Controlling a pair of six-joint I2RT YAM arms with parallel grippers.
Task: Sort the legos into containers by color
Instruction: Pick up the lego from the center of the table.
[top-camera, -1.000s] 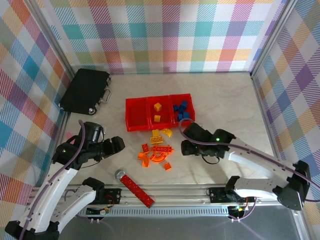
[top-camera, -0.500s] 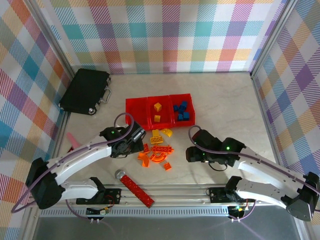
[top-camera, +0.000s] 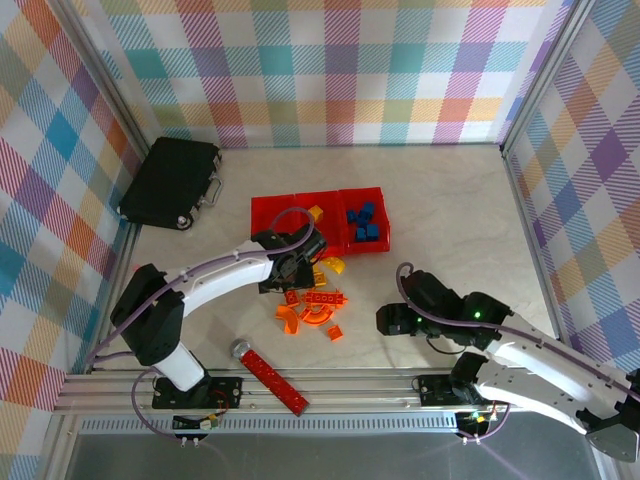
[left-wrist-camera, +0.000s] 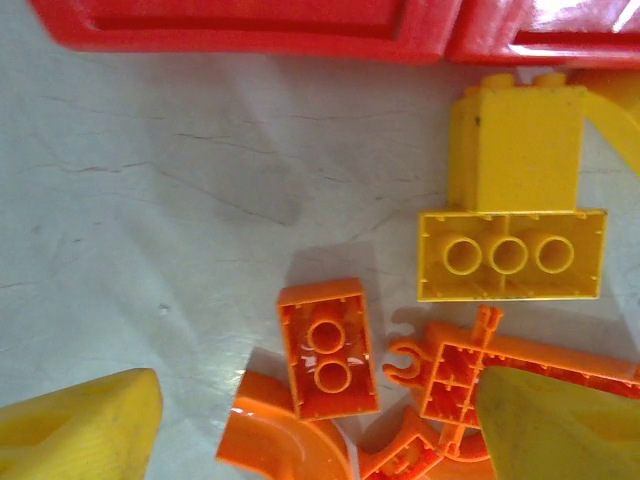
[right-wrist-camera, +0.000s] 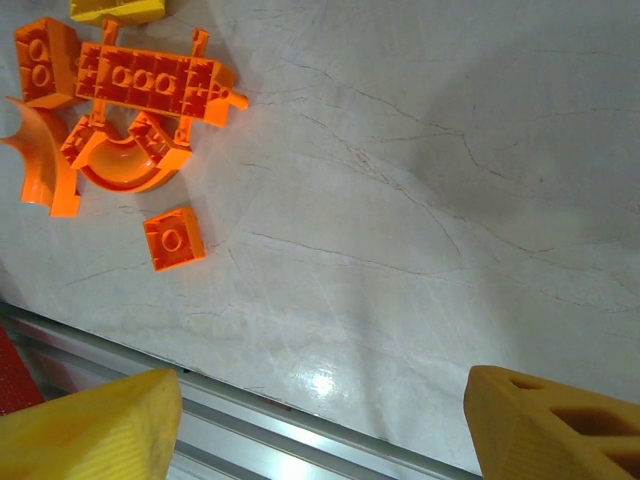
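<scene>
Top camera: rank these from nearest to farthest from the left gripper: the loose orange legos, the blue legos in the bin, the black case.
1. Orange legos, loose, right beside the left gripper.
2. Blue legos, in the right-hand container.
3. Black case, at the far left.

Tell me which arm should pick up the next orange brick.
Left. The left gripper hangs open directly over the small orange brick, its fingers either side of it. The right gripper, also open, is off to the side over bare table.
</scene>
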